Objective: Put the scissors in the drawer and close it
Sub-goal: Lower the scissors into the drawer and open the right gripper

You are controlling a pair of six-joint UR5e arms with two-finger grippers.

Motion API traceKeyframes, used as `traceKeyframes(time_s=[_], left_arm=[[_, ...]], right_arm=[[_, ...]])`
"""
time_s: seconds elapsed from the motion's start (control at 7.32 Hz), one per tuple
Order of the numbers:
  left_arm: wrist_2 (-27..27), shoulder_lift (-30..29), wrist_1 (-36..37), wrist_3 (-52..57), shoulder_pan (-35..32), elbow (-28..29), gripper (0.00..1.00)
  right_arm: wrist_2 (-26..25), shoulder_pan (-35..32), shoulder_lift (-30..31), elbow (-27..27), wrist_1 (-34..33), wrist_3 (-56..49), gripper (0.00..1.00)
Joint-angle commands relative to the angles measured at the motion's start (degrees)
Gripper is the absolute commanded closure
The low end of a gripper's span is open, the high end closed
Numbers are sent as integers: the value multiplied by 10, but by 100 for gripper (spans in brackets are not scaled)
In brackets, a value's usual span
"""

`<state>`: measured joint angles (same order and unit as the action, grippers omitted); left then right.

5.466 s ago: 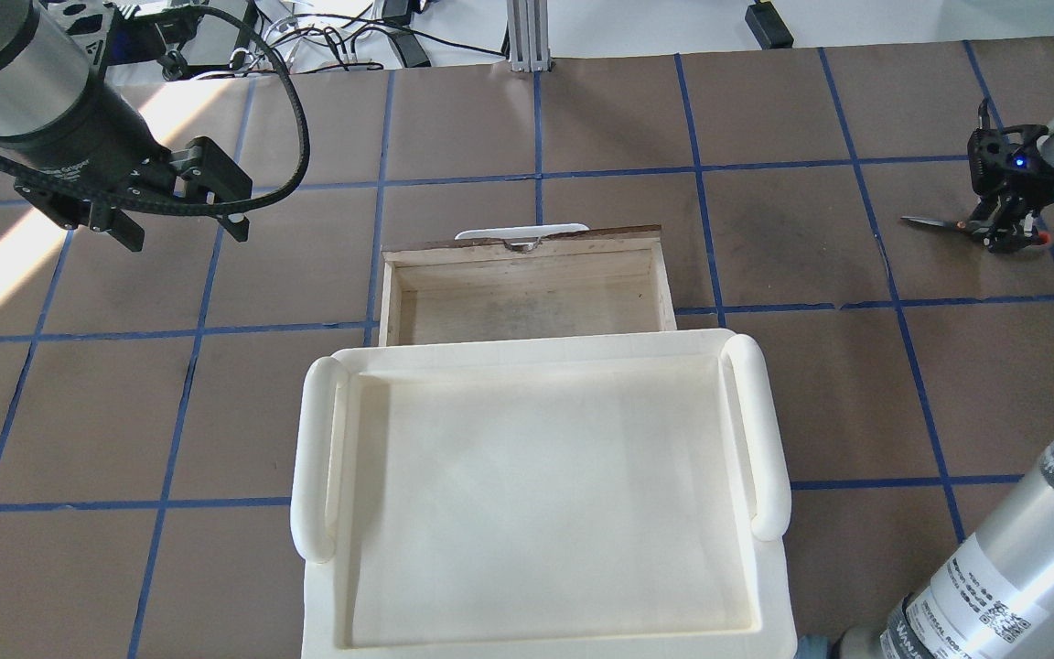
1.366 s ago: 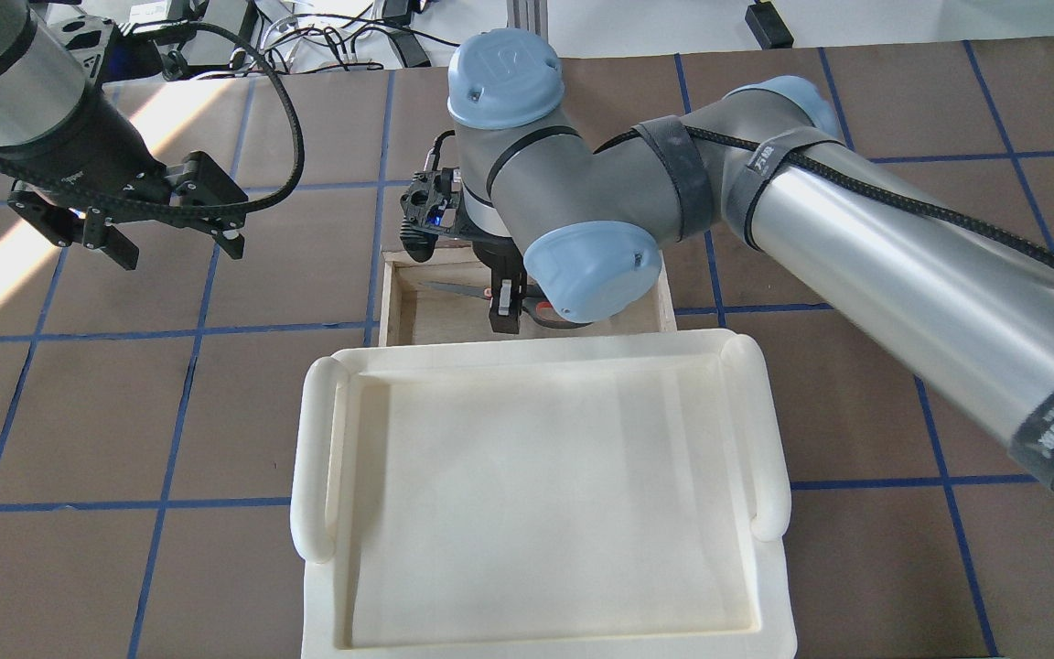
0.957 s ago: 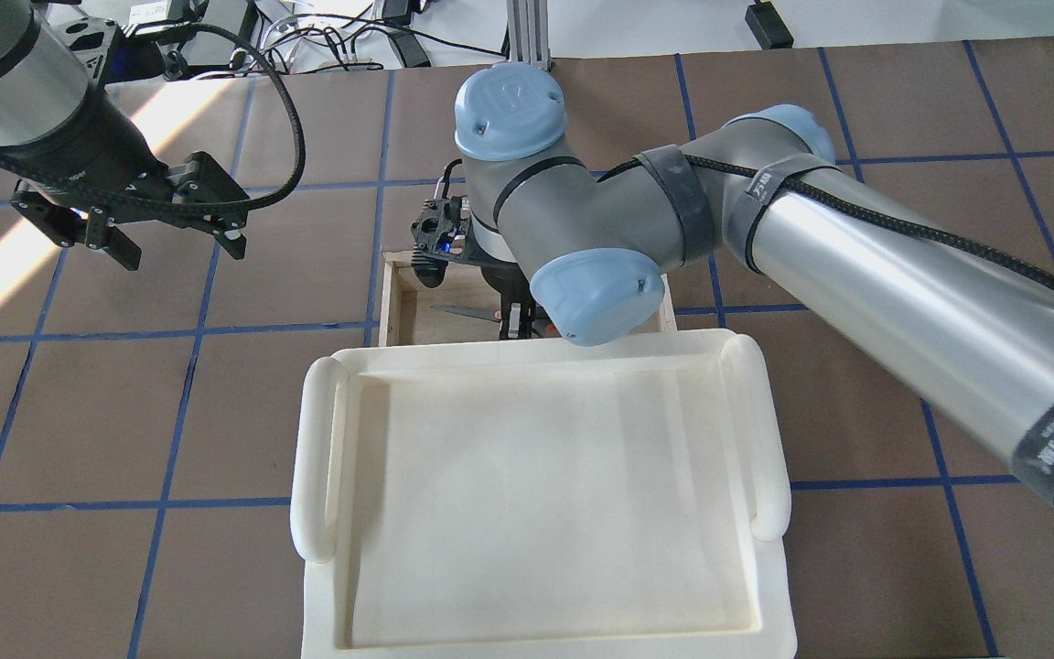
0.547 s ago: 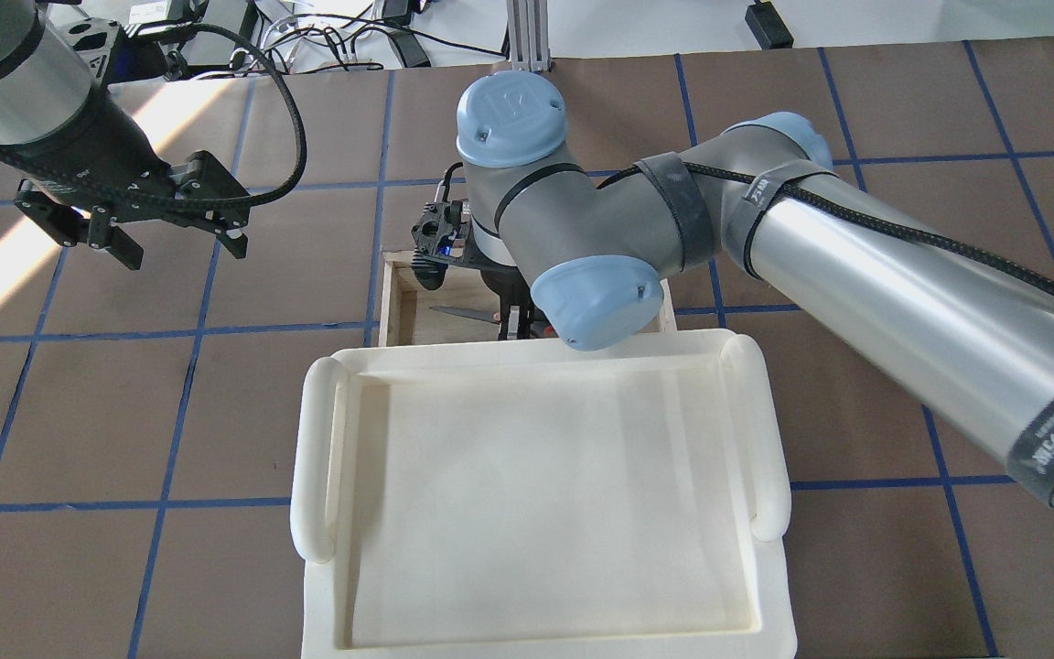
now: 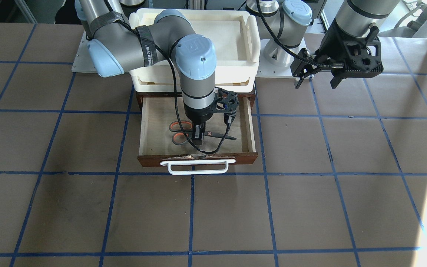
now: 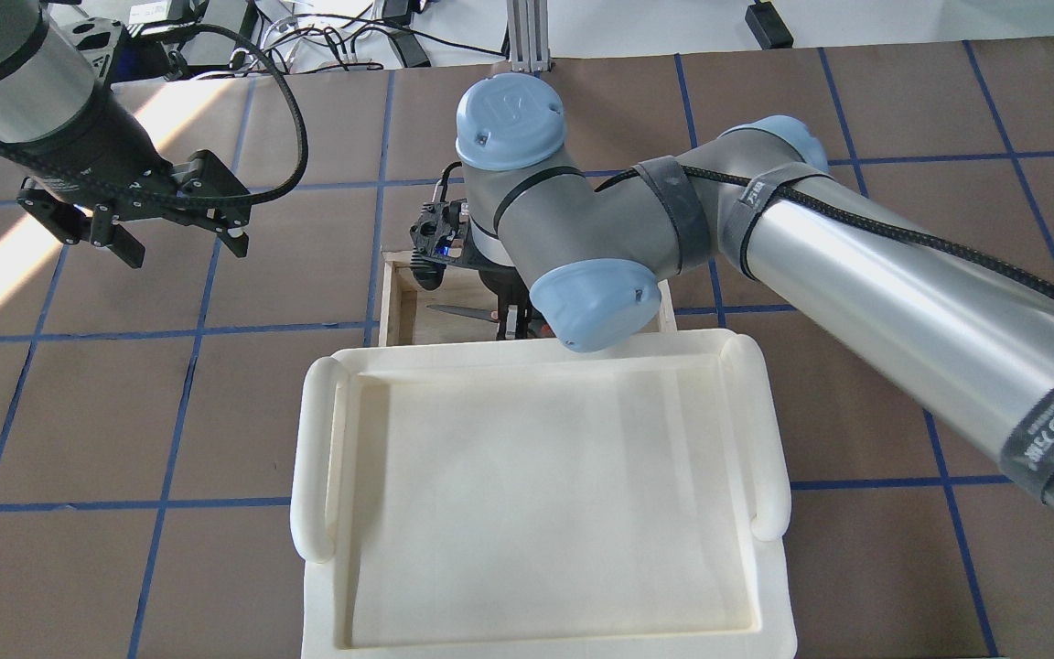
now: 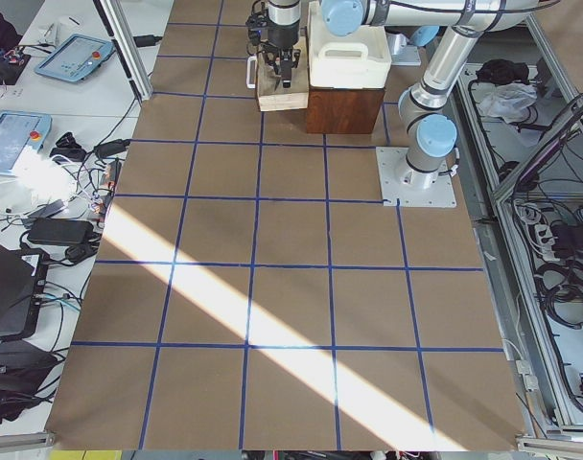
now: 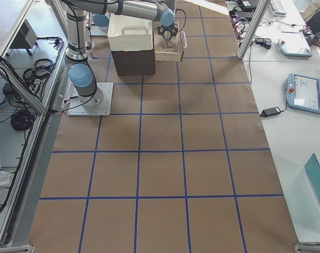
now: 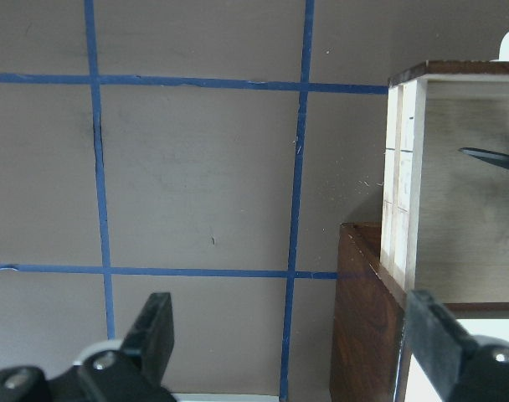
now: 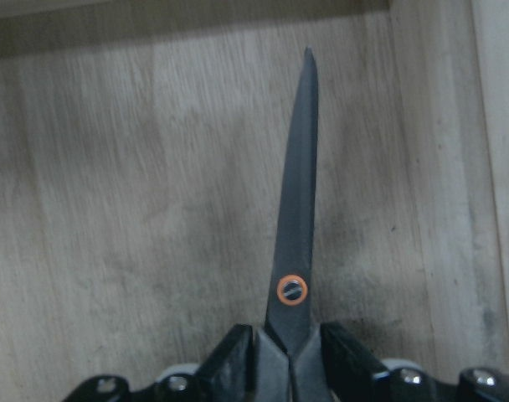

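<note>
Overhead, right arm (image 6: 582, 229) hides most of the scissors (image 6: 458, 311) in the drawer (image 6: 390, 302).

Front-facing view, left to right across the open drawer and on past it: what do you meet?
Handle loops of the scissors → right gripper, clamped near the pivot → blade tip → view's right-hand wall of the drawer → left gripper, open above the table.

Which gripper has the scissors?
The right gripper, down in the drawer, fingers shut on the scissors near the pivot. The left gripper hangs open and empty, apart from the drawer.
</note>
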<state>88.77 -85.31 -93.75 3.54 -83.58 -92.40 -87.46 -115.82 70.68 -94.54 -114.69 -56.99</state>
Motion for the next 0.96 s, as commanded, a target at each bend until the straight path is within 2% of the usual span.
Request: traceKeyframes(time_s=[0.0,0.82], left_arm=[[-1,-2,3,-3,0,2,0],[-2,-13,4,1,-1,-1,0]], right_arm=[[2,0,1,-4,-1,5,100],[-6,-18,-7,-3,-3,3,100]])
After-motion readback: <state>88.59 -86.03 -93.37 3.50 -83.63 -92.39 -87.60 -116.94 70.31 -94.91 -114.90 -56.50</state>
